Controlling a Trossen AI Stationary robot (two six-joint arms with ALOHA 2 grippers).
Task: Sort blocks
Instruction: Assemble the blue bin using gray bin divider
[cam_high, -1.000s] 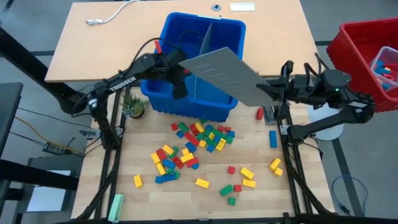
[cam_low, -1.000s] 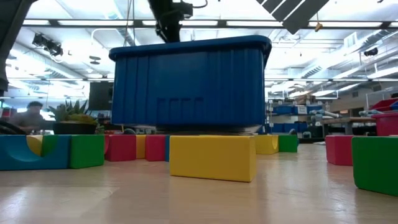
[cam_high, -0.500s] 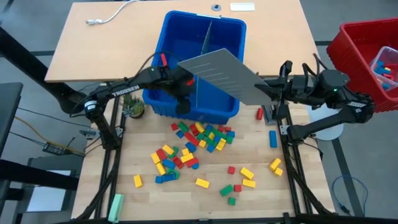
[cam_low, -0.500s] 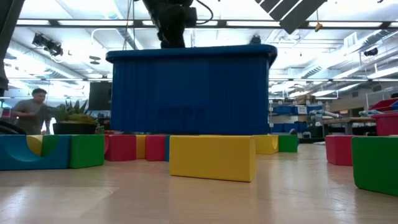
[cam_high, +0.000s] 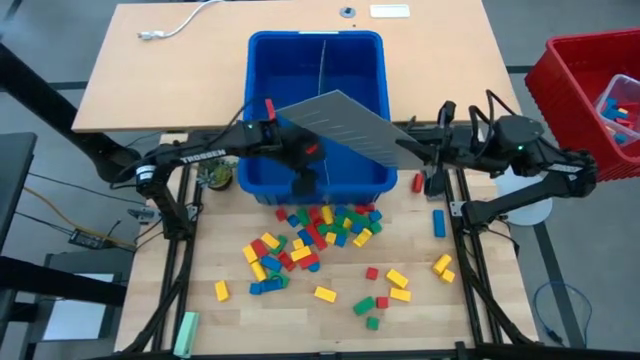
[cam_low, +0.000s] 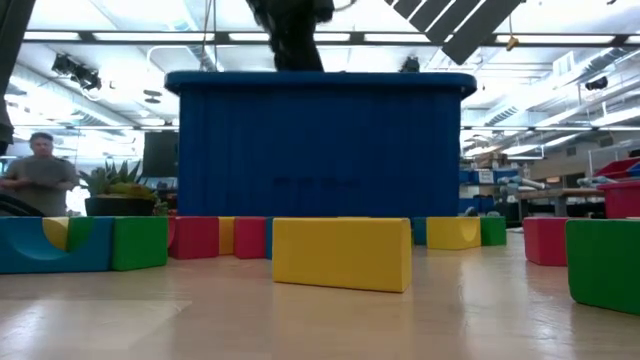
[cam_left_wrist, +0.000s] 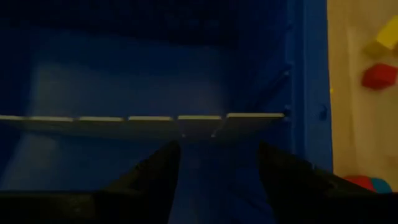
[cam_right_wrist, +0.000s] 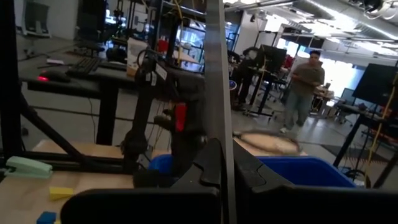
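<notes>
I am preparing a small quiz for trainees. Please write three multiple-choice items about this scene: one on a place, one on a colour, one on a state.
1. Where is the left gripper?
A. at the blue bin's near wall
B. over the red basket
C. beside the white cable

2. What colour is the basket at the right table edge?
A. green
B. red
C. yellow

3. What does the right gripper hold?
A. a yellow block
B. nothing
C. a grey ridged panel

Answers: 1 A, the high view shows its fingers astride the bin's wall, near the blocks. 2 B, it is red. 3 C, its fingers are shut on the panel's edge, near the bin's right side.
</notes>
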